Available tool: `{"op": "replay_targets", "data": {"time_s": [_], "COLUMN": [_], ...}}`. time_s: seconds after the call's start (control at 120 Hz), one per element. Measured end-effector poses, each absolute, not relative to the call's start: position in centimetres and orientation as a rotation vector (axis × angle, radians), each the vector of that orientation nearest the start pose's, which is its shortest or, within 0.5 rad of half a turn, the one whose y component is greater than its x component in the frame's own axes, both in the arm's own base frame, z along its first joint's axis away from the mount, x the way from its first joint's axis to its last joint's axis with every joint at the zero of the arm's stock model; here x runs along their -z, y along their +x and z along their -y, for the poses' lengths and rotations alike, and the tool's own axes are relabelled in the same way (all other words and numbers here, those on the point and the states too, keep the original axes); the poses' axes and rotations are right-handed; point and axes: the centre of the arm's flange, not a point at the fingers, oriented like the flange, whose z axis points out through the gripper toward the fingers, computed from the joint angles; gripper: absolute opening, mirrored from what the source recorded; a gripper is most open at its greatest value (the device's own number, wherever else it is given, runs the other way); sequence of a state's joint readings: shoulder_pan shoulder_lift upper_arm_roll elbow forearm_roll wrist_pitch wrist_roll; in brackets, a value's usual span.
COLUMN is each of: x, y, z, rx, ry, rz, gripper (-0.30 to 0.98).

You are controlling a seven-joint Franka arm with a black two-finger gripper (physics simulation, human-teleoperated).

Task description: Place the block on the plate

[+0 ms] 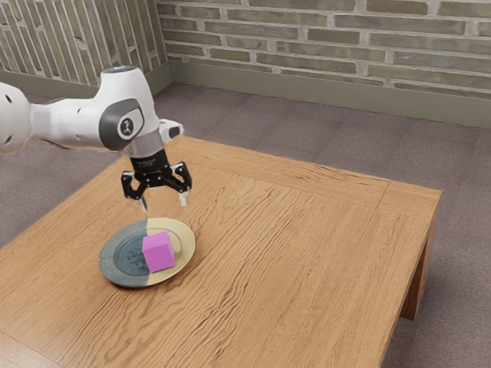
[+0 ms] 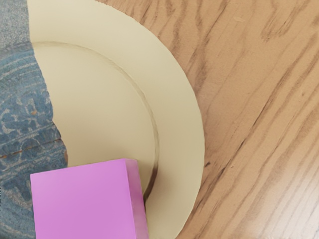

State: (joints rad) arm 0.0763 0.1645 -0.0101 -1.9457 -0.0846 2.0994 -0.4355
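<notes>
My gripper (image 1: 163, 203) hangs above the far side of the plate in the exterior view, its two fingers spread wide with nothing between them. Below it lies the round plate (image 1: 182, 232), part blue patterned and part pale yellow. The pink block (image 1: 159, 253) rests on the plate, across the border of the two colours, apart from the fingers. In the wrist view the block (image 2: 82, 204) sits on the plate (image 2: 177, 124), inside its rim.
The wooden table (image 1: 307, 253) extends around the plate and ends at an edge toward the exterior view's right. A brick wall (image 1: 330, 38) stands beyond the carpeted floor.
</notes>
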Motion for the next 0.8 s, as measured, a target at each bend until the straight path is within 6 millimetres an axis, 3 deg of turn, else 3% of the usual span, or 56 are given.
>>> {"op": "replay_targets", "data": {"time_s": [0.1,0.3,0.392,0.55,0.8], "x": [-41.5,-44.6,-47.4,-50.1,-50.7], "y": [59.9,61.9,63.2,63.9,63.9], "z": [-3.6,-2.5,-0.3,2.0,2.3], "rx": [-0.012,0.043,0.080,0.097,0.062], "ry": [-3.135,-3.162,-3.125,-3.065,-3.009], "rz": [0.716,0.260,0.011,-0.302,-0.578], "gripper": [0.68,0.68,0.69,0.69,0.69]}}
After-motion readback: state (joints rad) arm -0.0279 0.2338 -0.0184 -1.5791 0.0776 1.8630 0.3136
